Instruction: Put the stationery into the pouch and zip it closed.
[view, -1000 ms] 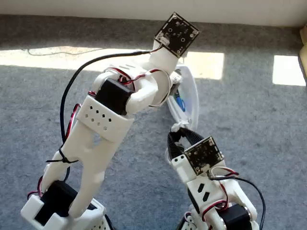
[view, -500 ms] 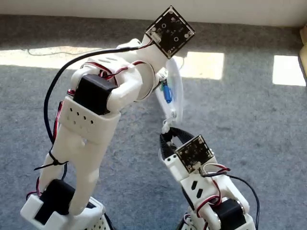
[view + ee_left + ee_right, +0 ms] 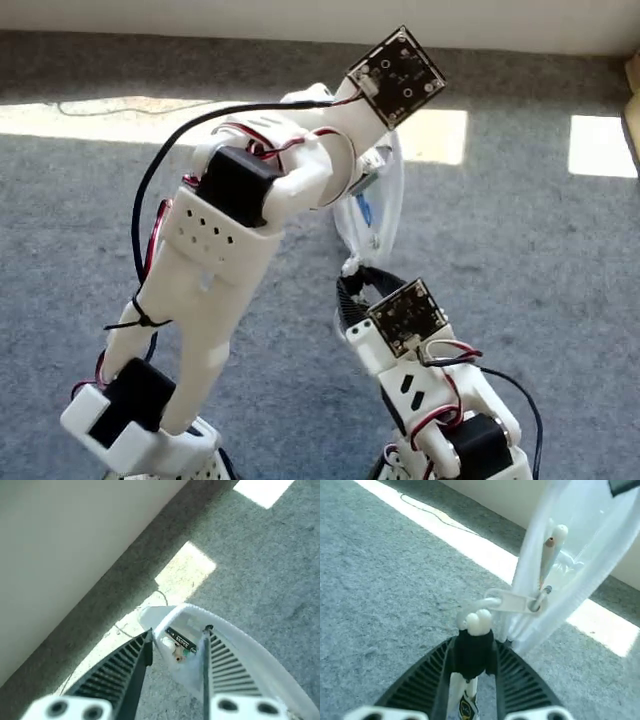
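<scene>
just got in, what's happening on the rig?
The right arm holds the clear pouch off the carpet. The left gripper is opening around its upper end; the right gripper pinches the zipper pull at the lower end. A pen and other stationery are already inside. Whether the zip is fully closed is unclear.

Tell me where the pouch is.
In the high view the pouch hangs near the centre, between the left gripper at its far end and the right gripper on its zipper pull.

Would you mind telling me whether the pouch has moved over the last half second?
Yes. The pouch, let go by the left claw, swung right toward the sunlit patch; the right claw holds its zipper pull.
</scene>
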